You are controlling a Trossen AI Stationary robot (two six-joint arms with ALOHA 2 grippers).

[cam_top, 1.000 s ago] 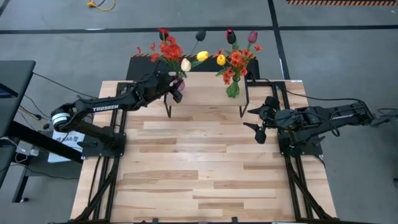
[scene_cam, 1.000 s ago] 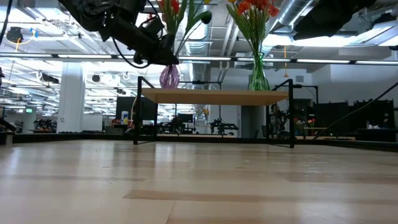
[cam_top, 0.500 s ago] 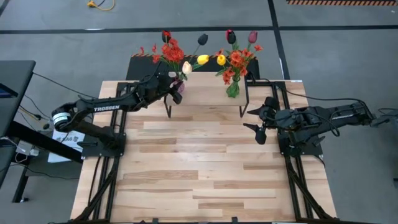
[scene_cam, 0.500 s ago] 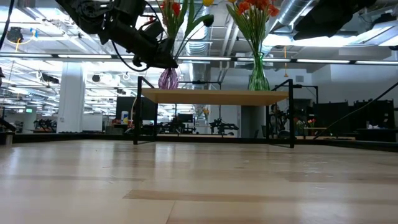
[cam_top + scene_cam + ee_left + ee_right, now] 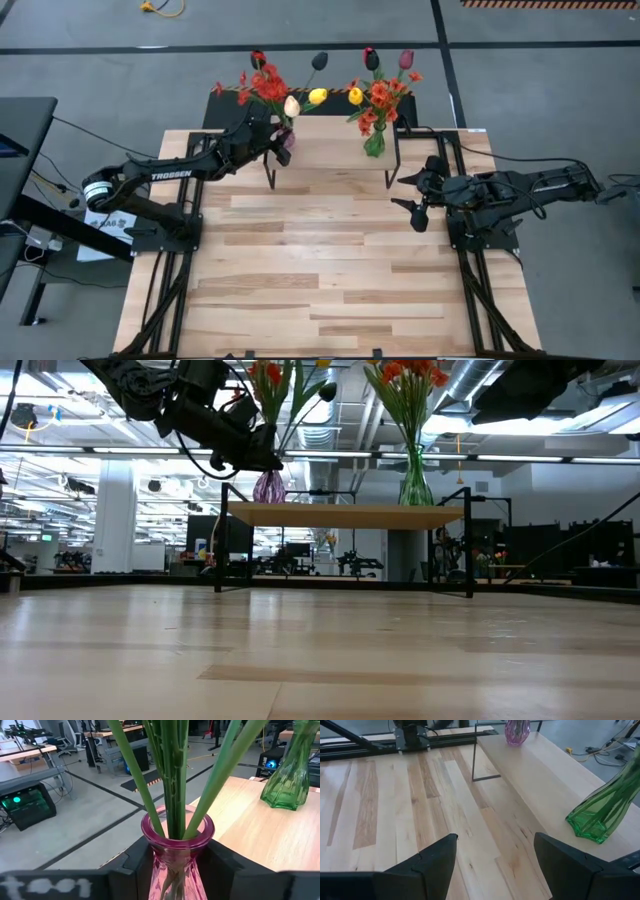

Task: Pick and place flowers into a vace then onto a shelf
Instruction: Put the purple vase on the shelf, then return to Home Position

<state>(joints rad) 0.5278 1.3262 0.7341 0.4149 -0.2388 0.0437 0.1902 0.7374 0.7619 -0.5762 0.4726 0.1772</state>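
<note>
Left tool point(image 5: 281, 143) is at the left end of the shelf point(image 5: 335, 152), upper middle of the high view. Its fingers point(image 5: 142, 857) sit either side of the pink vase point(image 5: 177, 855), right up against the glass. Can't tell if they're still clamped or already letting go. The pink vase stands upright on the shelf top at its left end in the low view point(image 5: 269, 486), with that tool coming in from the upper left at neck height.

Flowers point(image 5: 272, 85) in the pink vase: green stems go straight down into the mouth, red-orange heads plus a yellow and a dark tulip spread toward the top of the high frame.

Second bunch of flowers point(image 5: 378, 92) stands in the green vase point(image 5: 374, 145) at the shelf's right end, upright, nothing touching it. In the low view it's right of centre point(image 5: 415, 484).

Right tool point(image 5: 412, 196) is over the bench point(image 5: 320, 270), right of middle in the high view, just off the shelf's right leg, below the green vase. Spread wide, nothing between the fingers point(image 5: 432, 857). Arm lies along the bench's right edge.
</note>
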